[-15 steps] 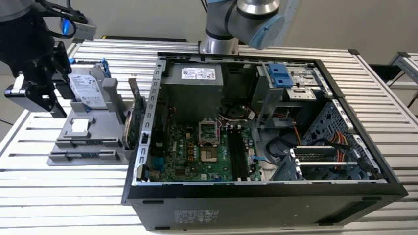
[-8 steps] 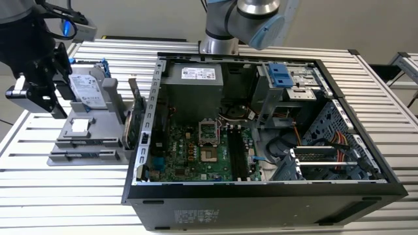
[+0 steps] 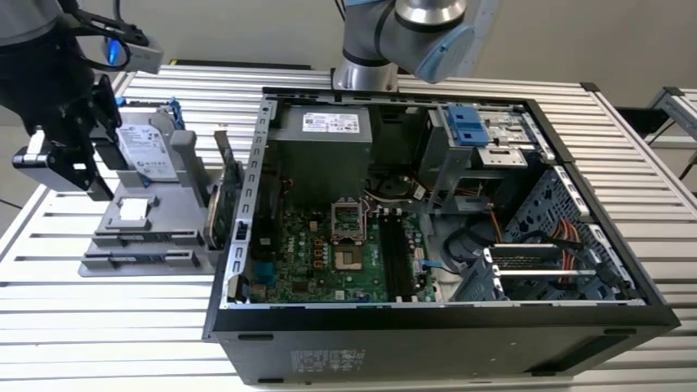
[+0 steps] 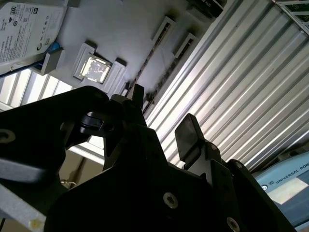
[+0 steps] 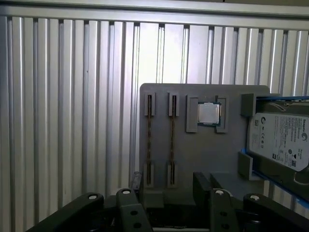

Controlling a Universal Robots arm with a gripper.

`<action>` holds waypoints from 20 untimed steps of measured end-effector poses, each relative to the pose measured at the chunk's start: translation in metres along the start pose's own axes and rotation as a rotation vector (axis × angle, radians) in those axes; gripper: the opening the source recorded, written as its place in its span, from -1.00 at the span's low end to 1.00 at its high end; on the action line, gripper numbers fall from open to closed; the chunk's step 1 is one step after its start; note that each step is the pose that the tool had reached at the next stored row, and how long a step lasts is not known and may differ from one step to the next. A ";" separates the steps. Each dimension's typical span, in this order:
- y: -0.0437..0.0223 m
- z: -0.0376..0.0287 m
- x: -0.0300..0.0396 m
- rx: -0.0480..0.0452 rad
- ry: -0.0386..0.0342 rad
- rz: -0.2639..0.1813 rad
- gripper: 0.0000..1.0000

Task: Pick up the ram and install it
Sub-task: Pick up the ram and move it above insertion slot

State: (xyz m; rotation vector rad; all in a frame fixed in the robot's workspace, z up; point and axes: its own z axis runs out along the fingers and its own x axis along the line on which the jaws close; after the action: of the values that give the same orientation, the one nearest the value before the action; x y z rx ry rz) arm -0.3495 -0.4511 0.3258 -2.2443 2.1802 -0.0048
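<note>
The work surface is a table (image 3: 109,327) of silver ribbed aluminium slats running along its length, and the same slats lie under the parts in both wrist views. Behind the table stands a plain pale wall (image 3: 240,33). A second slatted table (image 3: 677,114) stands at the exterior view's right. An open black computer case (image 3: 436,327) lies on its side in the middle of the table, with the green motherboard (image 3: 326,253) exposed. The arm base (image 3: 365,72) is mounted just behind the case. On the exterior view's left, just beside the case, a grey parts holder (image 5: 203,154) rests on the slats. It carries a silver hard drive (image 5: 280,140) with blue bracket, a processor chip (image 5: 209,113) in a square recess, and two slots. The ram (image 5: 172,140) stands on edge in one slot and shows only its thin edge. A second ram stick (image 5: 148,140) stands parallel in the neighbouring slot, close but apart. The gripper (image 5: 168,181) hangs above the holder at the slot end. Its fingers (image 4: 190,133) are spread, with nothing between them. In the first wrist view both sticks fall within the gap between the fingers. Contact with either stick cannot be confirmed.
</note>
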 end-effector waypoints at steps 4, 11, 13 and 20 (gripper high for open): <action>0.0000 0.0028 0.0000 0.0000 0.0007 0.000 1.00; 0.0001 0.0064 0.0001 -0.0002 0.0022 0.000 1.00; 0.0001 0.0076 0.0001 0.0001 0.0022 0.000 1.00; 0.0002 0.0130 0.0004 -0.0001 0.0025 0.000 1.00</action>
State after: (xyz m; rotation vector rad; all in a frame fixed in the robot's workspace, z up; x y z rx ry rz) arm -0.3495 -0.4515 0.3128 -2.2456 2.1814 -0.0075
